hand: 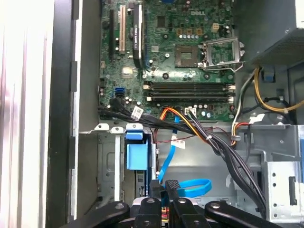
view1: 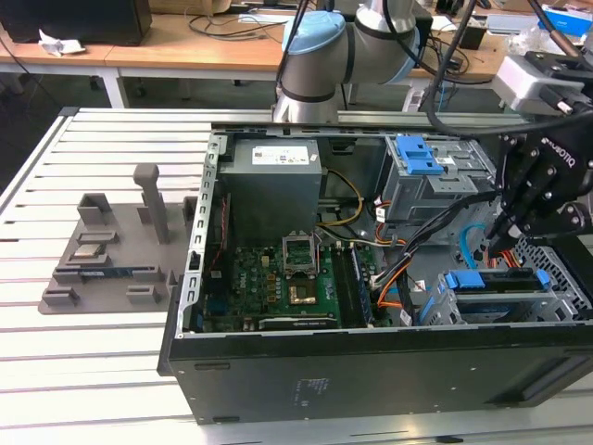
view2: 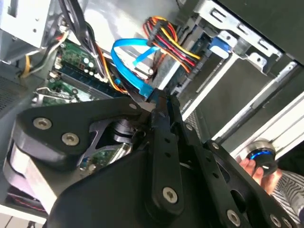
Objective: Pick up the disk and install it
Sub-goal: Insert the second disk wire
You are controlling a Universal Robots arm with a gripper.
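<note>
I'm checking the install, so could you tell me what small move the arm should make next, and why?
Probably a short move down to press the disk home: the disk already seems to sit in its cage, and the gripper hangs close above it, beside loose cables.

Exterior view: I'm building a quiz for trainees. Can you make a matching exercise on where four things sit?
Things:
1. grey metal power supply box
2. grey plastic parts tray
3. black robot hand
4. green motherboard

Places:
A. outside the black open computer case, on the white slatted table, at the exterior view's left
B. flat on the case floor, below the power supply in the picture
C. over the drive bay, at the exterior view's right
D. inside the case, against its far wall

Pairs: 1-D, 2-A, 3-C, 4-B
</note>
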